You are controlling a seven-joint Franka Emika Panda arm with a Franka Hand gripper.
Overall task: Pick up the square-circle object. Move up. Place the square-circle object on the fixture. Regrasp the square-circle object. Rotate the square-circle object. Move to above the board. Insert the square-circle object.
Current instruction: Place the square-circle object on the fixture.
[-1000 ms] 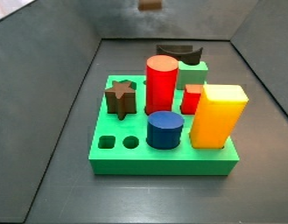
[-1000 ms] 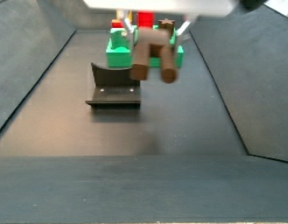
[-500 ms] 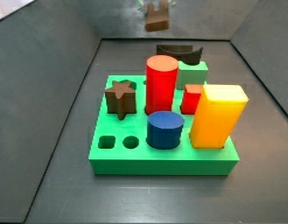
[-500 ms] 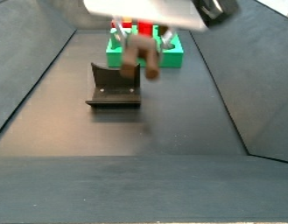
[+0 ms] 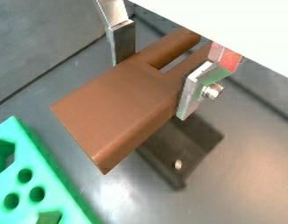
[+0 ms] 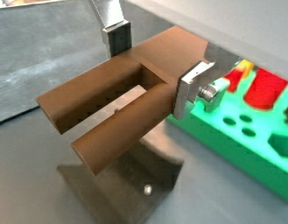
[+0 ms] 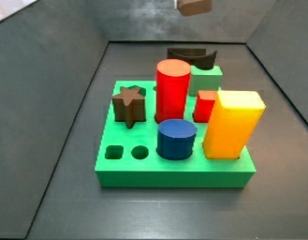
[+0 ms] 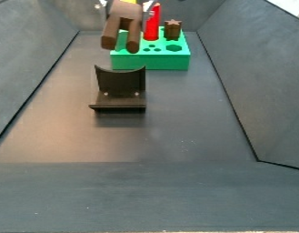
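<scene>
The gripper [image 5: 158,61] is clamped on the square-circle object [image 5: 132,103], a small brown rectangular block with two short prongs at one end. In both wrist views its flat silver fingers [image 6: 195,86] press dark pads against opposite sides of the block, closed just to the block's width, with the two prongs [image 6: 105,118] sticking out past the jaws. In a side view the block [image 8: 120,24] hangs tilted in the air, above and just behind the fixture [image 8: 117,90], a dark L-shaped bracket on a base plate standing on the dark floor; it touches nothing but the gripper. In a wrist view the fixture [image 5: 189,150] sits right below the held block. The board [image 7: 179,159], a bright green thick slab with shaped holes, lies further back, apart from the block. On it stand a red cylinder [image 7: 172,89], a blue cylinder [image 7: 176,139], a yellow rectangular block [image 7: 232,124] and a dark brown star-shaped peg [image 7: 128,105].
</scene>
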